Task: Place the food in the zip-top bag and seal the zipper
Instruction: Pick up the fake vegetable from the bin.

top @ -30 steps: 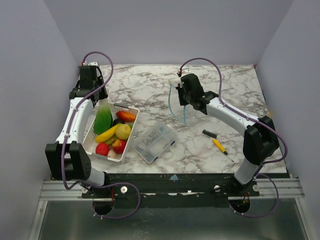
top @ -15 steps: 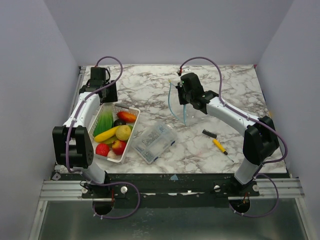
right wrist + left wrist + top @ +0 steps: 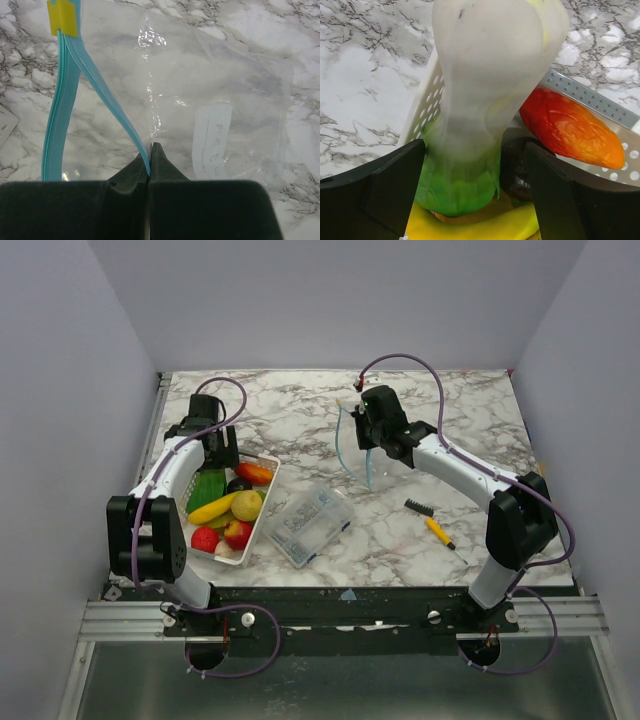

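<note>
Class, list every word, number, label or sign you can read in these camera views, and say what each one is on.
White label on the zip-top bag: faint printed marks, too blurred to read.
Yellow tab on the zipper: blank, no text.
Clear box: too small to tell whether it carries print.
No other words, numbers or signs show in any view.
</note>
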Robot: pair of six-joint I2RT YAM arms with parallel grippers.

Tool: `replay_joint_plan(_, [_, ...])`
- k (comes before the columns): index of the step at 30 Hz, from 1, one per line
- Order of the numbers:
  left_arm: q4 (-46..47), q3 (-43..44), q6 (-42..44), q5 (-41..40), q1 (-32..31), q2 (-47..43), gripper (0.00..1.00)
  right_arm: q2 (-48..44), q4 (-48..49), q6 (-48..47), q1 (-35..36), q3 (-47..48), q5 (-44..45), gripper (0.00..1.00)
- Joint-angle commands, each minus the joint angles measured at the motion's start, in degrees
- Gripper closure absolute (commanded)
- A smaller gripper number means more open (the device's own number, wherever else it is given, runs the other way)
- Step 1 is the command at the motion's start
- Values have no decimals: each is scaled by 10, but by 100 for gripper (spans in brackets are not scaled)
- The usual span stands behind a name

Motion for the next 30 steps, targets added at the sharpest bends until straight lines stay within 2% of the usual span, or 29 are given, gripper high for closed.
replay_joint_plan(1, [-5, -5, -5, -41, -5, 27, 24, 2, -8, 3, 2, 12, -13, 99])
replay_joint_plan(4, [-5, 0, -2, -67, -6, 29, 39, -4, -6, 3, 2, 5, -8, 99])
replay_joint_plan(7, [-14, 14, 4, -90, -11, 13, 63, -10, -1, 3, 3, 0, -8, 99])
replay_joint_plan(11, [-31, 31, 7, -96, -17, -12, 82, -9, -1, 5, 2, 4, -10, 99])
replay_joint_plan(19, [-91, 105, 12, -191, -65, -80, 89, -11, -2, 5, 3, 12, -7, 99])
replay_joint_plan(24, [-139, 175, 25, -244, -114, -118, 89, -8, -4, 5, 2, 21, 0, 99])
replay_joint_plan(28, [-194, 234, 26, -267, -156, -134, 90, -5, -5, 3, 2, 29, 3, 99])
replay_joint_plan(30, [-231, 270, 26, -233, -174, -143, 89, -4, -2, 1, 3, 31, 3, 99])
